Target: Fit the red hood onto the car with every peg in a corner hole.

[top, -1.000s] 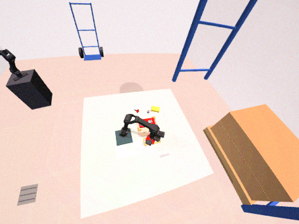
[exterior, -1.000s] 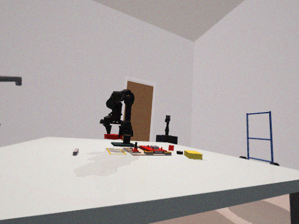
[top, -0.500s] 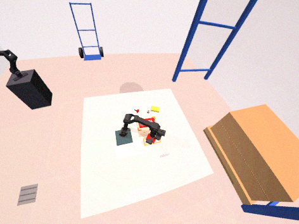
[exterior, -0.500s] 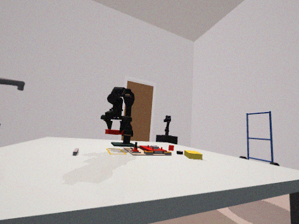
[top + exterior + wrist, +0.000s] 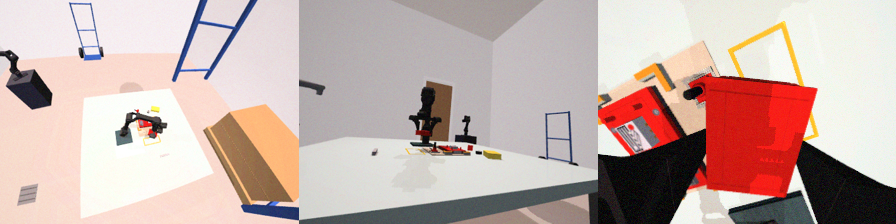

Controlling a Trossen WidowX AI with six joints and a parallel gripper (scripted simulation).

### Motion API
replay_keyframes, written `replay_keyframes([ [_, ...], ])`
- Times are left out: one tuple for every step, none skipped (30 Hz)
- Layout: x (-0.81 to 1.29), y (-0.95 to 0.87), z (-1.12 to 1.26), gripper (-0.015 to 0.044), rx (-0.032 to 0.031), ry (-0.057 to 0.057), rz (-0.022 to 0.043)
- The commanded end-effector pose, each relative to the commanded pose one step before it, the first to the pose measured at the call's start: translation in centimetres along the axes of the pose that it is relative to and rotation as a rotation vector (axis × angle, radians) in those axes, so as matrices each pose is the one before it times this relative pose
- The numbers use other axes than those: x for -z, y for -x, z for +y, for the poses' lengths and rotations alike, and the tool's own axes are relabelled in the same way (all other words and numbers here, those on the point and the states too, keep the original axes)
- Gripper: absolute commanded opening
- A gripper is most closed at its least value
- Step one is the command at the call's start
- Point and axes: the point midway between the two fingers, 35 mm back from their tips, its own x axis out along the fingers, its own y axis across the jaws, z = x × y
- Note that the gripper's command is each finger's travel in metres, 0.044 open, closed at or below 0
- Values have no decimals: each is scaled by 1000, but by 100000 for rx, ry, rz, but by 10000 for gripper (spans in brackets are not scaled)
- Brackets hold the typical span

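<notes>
My gripper [image 5: 752, 137] [image 5: 423, 131] is shut on the red hood [image 5: 753, 135] [image 5: 423, 133] and holds it in the air, well above the table [image 5: 495, 177]. In the wrist view the hood's flat roof faces the camera and hides most of what lies under it. The red car chassis [image 5: 645, 107] [image 5: 452, 147] with its grey engine block [image 5: 633, 136] sits in the beige jig [image 5: 683, 62] [image 5: 433, 152], to the left of and below the hood. The pegs are too small to make out. In the top view the arm reaches over the jig [image 5: 141, 133].
A yellow outlined rectangle [image 5: 763, 37] [image 5: 410, 153] [image 5: 144, 141] is marked on the table beside the jig. A small red stand with a black knob [image 5: 693, 92] is on the jig. A yellow block [image 5: 492, 154] [image 5: 155, 109], a red cube [image 5: 470, 147] and a grey bar [image 5: 374, 151] lie around.
</notes>
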Motion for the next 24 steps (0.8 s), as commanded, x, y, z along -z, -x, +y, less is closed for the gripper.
replay_keyframes([
  [58, 200, 1691, 0, -38, 4094, -489],
  [40, 18, 461, 0, -9, 1198, -96],
  [41, 18, 462, 0, -11, 1198, -97],
  [42, 18, 463, 0, -13, 1198, -97],
  [44, 18, 464, 0, -14, 1198, -98],
  [45, 18, 465, 0, -16, 1198, -98],
  [46, 18, 465, 0, -18, 1198, -98],
  [47, 19, 466, 0, -19, 1198, -99],
  [49, 19, 467, 0, -21, 1198, -99],
  [50, 19, 468, 0, -23, 1198, -100],
  [51, 19, 469, 0, -24, 1198, -100],
  [51, 10, 483, 0, -69, 1263, 22],
  [52, 10, 486, 0, -68, 1268, 23],
  [54, 10, 487, 0, -68, 1267, 24],
  [55, 9, 487, 0, -68, 1267, 24],
  [56, 9, 488, 0, -67, 1267, 25],
  [57, 9, 489, 0, -67, 1267, 25],
  [59, 8, 490, 0, -66, 1267, 25],
  [60, 8, 491, 0, -66, 1267, 26],
  [61, 8, 492, 0, -66, 1267, 26],
  [62, 7, 493, 0, -65, 1267, 26],
  [64, 7, 494, 0, -65, 1267, 27],
  [65, 7, 495, 0, -65, 1267, 27],
  [66, 6, 496, 0, -64, 1267, 27],
])
